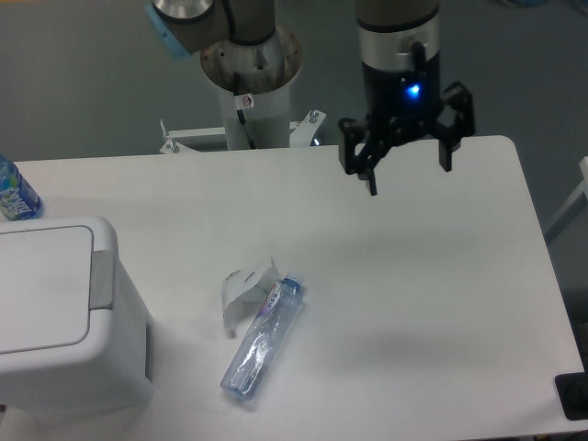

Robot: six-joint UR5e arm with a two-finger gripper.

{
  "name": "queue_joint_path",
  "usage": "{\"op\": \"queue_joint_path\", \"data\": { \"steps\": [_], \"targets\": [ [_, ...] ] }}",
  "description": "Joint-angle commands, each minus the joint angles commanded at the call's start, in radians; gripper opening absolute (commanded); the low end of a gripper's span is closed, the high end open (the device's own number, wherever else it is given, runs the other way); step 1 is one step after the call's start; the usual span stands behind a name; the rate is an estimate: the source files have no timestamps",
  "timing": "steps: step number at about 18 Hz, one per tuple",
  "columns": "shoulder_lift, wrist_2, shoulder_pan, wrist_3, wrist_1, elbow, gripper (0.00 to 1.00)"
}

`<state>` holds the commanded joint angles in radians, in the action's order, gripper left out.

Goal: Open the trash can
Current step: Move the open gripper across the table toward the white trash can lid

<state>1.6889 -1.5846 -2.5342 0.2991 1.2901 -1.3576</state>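
Note:
The trash can (55,322) is a large boxy white bin at the table's front left, with its flat white lid down and a light grey rectangular tab (101,277) on its right edge. My gripper (409,179) hangs high over the far right part of the table, well away from the can. Its two black fingers are spread wide apart and hold nothing.
A clear plastic bottle (264,338) lies on its side in the middle of the white table (413,303), with a curled piece of clear plastic (243,289) beside it. A blue-labelled bottle (14,191) stands at the far left edge. The arm's base (250,83) stands behind the table.

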Motion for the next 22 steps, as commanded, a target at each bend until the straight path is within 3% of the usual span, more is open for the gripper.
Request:
{"op": "queue_joint_path", "data": {
  "steps": [9,22],
  "targets": [
    [0.009,0.012,0.031,-0.149,-0.009,-0.005,1.00],
    [0.087,0.081,0.261,-0.426,-0.038,0.002,1.00]
  ]
}}
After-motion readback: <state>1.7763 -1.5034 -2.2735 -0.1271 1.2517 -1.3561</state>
